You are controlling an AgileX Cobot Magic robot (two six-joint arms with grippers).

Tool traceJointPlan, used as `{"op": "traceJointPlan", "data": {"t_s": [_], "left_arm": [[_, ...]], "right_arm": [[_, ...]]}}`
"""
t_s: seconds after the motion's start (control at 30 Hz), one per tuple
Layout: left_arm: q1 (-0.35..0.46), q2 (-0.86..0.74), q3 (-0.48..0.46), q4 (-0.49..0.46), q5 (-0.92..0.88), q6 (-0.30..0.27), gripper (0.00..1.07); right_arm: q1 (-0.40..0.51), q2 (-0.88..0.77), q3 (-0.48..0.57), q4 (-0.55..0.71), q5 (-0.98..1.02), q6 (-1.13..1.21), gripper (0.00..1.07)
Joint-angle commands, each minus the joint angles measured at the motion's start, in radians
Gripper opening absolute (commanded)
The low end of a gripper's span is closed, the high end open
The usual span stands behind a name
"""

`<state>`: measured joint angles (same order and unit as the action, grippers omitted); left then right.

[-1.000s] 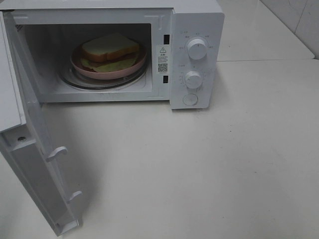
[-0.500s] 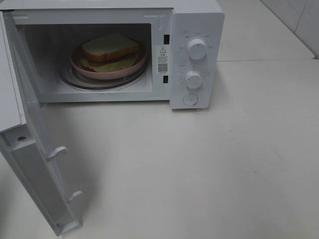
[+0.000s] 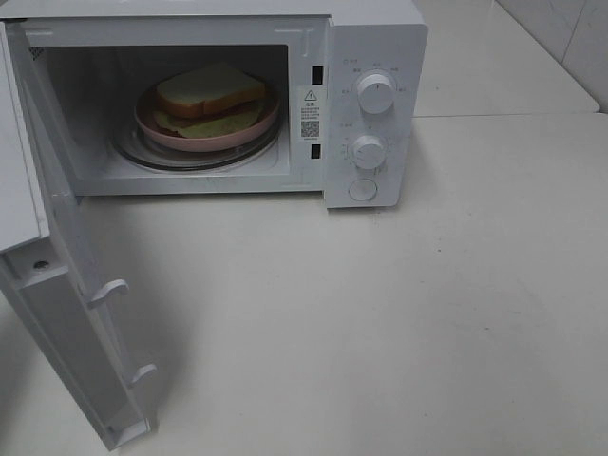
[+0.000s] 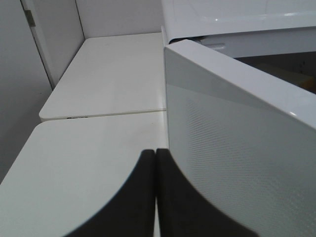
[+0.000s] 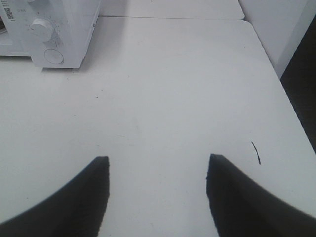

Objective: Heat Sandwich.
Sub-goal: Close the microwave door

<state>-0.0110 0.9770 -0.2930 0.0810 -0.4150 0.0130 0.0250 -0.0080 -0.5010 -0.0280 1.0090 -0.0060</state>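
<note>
Right gripper (image 5: pixel 155 163) hangs over the table (image 5: pixel 163 89), jaws wide apart, empty. Left gripper (image 4: pixel 156 153) sits just beside the open door (image 4: pixel 237 163), jaws pressed together on nothing. Farther back, the sandwich (image 3: pixel 209 93) lies on its plate (image 3: pixel 150 122) inside the microwave (image 3: pixel 375 38), well apart from both.

A white microwave (image 3: pixel 375 104) is set on the desk (image 3: pixel 427 313), its door (image 3: pixel 66 304) swung open and a pink plate (image 3: pixel 218 142) seen inside.
</note>
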Motion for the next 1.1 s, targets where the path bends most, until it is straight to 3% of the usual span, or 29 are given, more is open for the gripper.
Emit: {"op": "traceJointPlan", "data": {"t_s": [0.03, 0.07, 0.1, 0.2, 0.33, 0.77, 0.87, 1.1], "left_arm": [[-0.006, 0.072, 0.001, 0.138, -0.134, -0.126, 0.0], [-0.006, 0.116, 0.001, 0.22, -0.182, -0.195, 0.0], [-0.006, 0.116, 0.001, 0.22, -0.182, -0.195, 0.0], [-0.006, 0.196, 0.0, 0.364, -0.279, -0.294, 0.0], [-0.006, 0.26, 0.0, 0.403, -0.349, -0.331, 0.0], [-0.014, 0.305, -0.001, 0.402, -0.414, -0.32, 0.0], [-0.037, 0.305, -0.001, 0.386, -0.413, -0.296, 0.0], [-0.17, 0.367, -0.002, 0.125, -0.428, -0.119, 0.0]], "right_arm": [[0.002, -0.023, 0.001, -0.001, -0.012, 0.006, 0.58], [0.002, -0.023, 0.001, -0.001, -0.012, 0.006, 0.58], [0.002, -0.023, 0.001, -0.001, -0.012, 0.006, 0.58], [0.002, -0.023, 0.001, -0.001, -0.012, 0.006, 0.58], [0.002, -0.023, 0.001, -0.001, -0.012, 0.006, 0.58], [0.002, -0.023, 0.001, -0.001, -0.012, 0.006, 0.58], [0.002, -0.023, 0.001, -0.001, -0.012, 0.006, 0.58], [0.002, -0.023, 0.001, -0.001, -0.012, 0.006, 0.58]]}}
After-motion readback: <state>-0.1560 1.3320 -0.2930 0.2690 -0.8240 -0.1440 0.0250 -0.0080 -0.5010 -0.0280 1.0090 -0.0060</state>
